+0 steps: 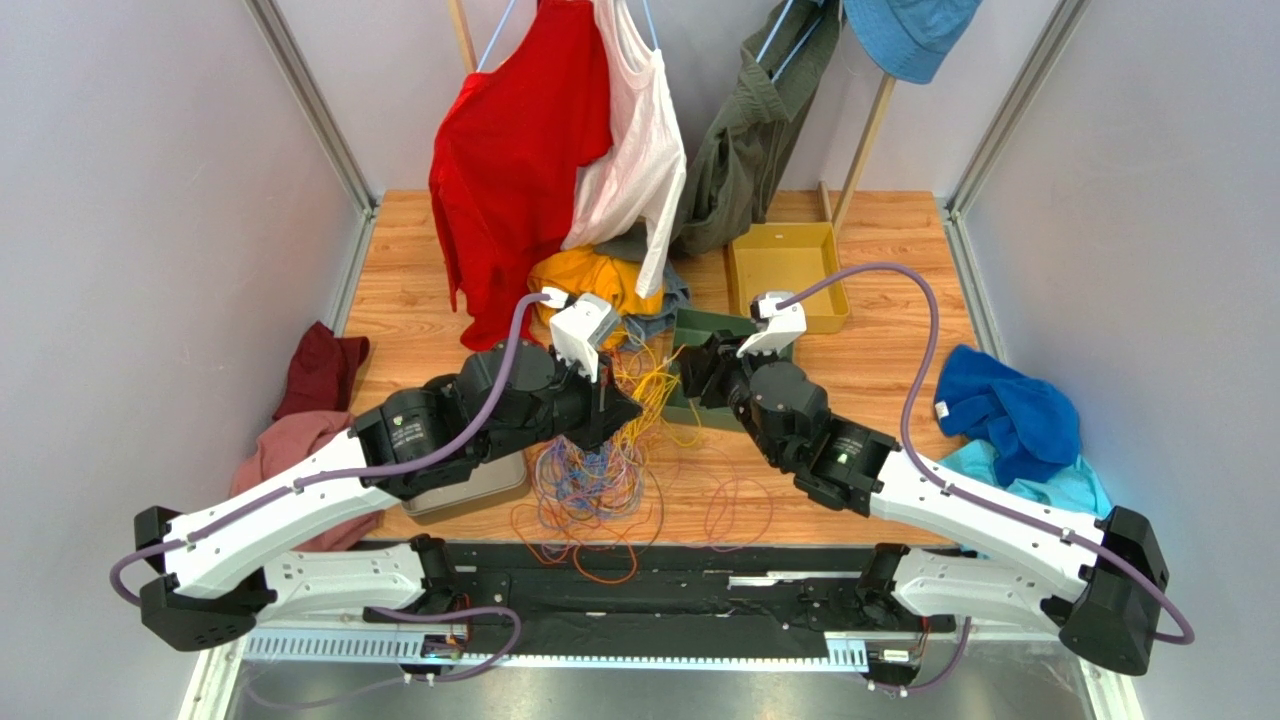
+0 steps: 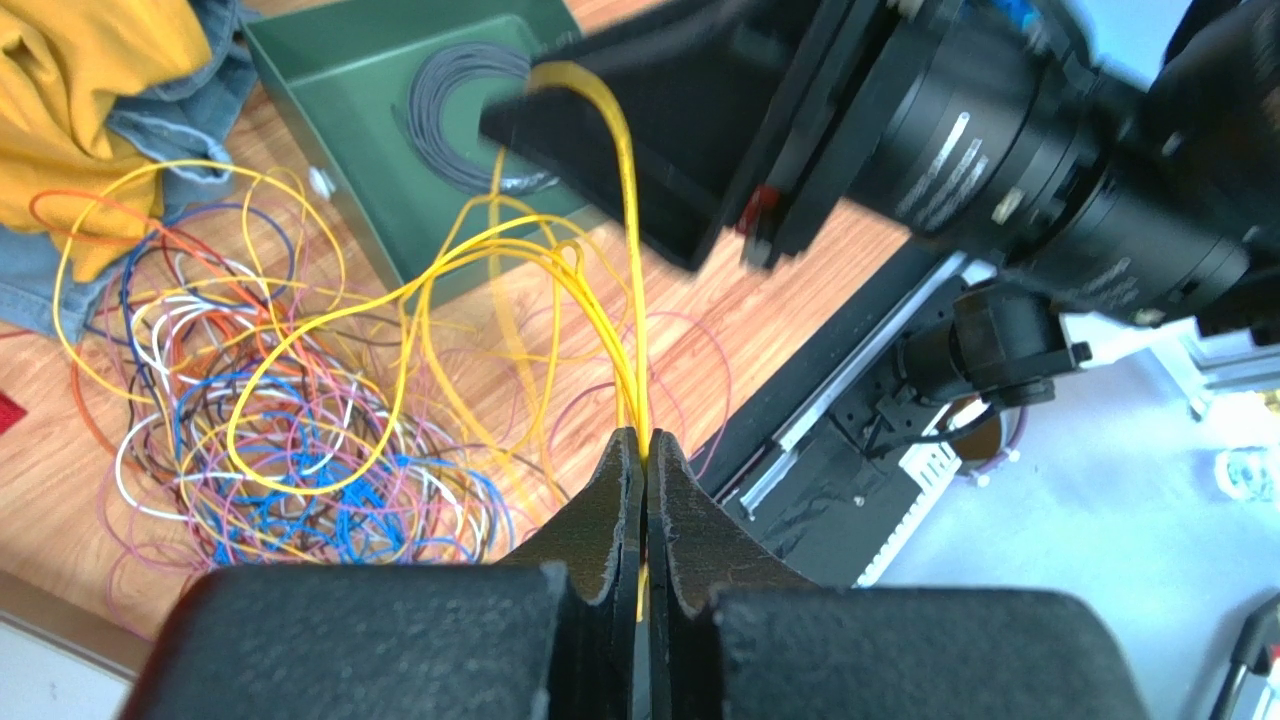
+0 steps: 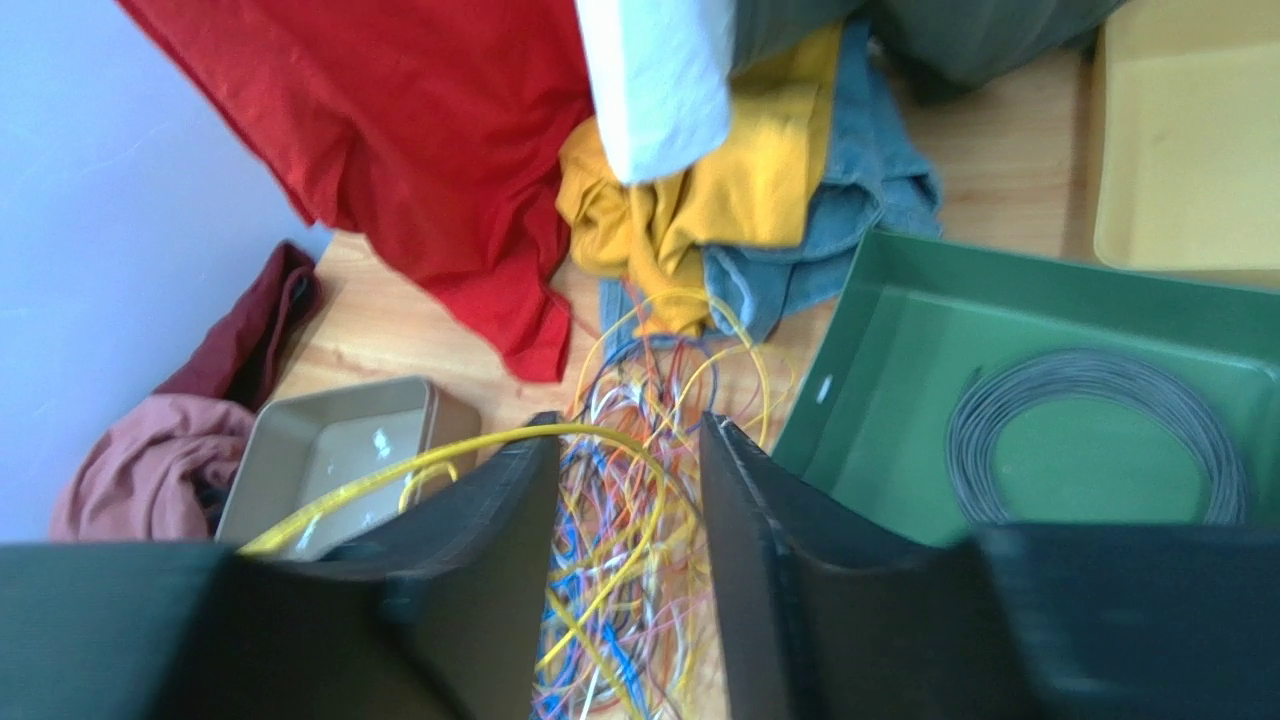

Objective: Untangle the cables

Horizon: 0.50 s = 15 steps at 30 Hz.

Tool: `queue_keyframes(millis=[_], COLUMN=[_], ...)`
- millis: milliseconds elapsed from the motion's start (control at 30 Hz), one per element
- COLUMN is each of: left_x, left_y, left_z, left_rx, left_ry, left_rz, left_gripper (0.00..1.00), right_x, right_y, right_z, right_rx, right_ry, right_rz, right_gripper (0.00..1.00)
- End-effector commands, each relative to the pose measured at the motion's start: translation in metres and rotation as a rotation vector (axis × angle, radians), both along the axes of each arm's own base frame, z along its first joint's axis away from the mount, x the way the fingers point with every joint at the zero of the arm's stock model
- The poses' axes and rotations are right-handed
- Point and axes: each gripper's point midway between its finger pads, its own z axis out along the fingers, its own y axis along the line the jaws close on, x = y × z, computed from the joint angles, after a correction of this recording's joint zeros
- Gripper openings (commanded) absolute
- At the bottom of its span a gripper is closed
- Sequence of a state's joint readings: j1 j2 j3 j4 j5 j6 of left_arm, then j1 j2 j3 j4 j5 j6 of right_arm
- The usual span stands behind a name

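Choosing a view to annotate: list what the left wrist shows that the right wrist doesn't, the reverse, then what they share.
Left wrist only: the left jaws shut on a yellow cable, and the right arm. Right wrist only: yellow tray, and the right jaws standing apart. Both: cable tangle, green tray, dark coil, yellow cloth, red shirt, tan tray.

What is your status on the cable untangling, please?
Left gripper shut on yellow cable. Right gripper open, same cable between jaws. Other cables tangled below. Green tray close.
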State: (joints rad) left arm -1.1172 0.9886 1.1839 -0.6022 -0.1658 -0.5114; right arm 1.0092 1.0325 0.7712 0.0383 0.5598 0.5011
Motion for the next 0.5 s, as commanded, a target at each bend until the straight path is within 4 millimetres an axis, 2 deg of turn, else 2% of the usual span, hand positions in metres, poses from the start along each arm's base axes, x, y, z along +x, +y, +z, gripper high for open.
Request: queue_keyframes(millis=[0, 67, 100, 133, 167, 233, 400, 433, 467], left_x=[-0.003, -0.005, -0.004, -0.005, -0.005, -0.002, 0.005, 0.006, 0.007], left_y=[0.004, 0.007, 0.008, 0.01, 0.012, 0.017, 0.032, 0.035, 0.036], left_z=[0.002, -0.002, -0.002, -0.003, -0.008, -0.01, -0.034, -0.034, -0.043], left_rx=[-0.025, -0.027, -0.031, -0.035, -0.027, -0.027, 0.002, -0.01, 0.006], left_ry=[0.0, 0.006, 0.006, 0.008, 0.012, 0.008, 0.016, 0.014, 0.022], left_rz=[0.005, 0.013, 0.017, 0.024, 0.031, 0.057, 0.143, 0.163, 0.174], left_gripper=[0.0, 0.0, 0.0, 0.0, 0.0, 0.0, 0.0, 0.01, 0.02], right_x=[0.01, 0.009, 0.007, 0.005, 0.002, -0.003, -0.019, -0.021, -0.024], right_y=[-0.013, -0.019, -0.025, -0.027, -0.033, -0.04, -0.069, -0.073, -0.08], right_z=[0.045, 0.046, 0.051, 0.05, 0.057, 0.06, 0.08, 0.087, 0.095], right_rx=[0.102, 0.093, 0.105, 0.098, 0.114, 0.108, 0.113, 0.122, 0.132], right_ry=[-0.097, -0.106, -0.112, -0.109, -0.119, -0.12, -0.15, -0.158, -0.171], right_rz=[-0.068, -0.079, -0.086, -0.084, -0.084, -0.084, -0.095, -0.099, -0.105], right_gripper=[0.31, 0.2, 0.07, 0.04, 0.0, 0.0, 0.0, 0.0, 0.0])
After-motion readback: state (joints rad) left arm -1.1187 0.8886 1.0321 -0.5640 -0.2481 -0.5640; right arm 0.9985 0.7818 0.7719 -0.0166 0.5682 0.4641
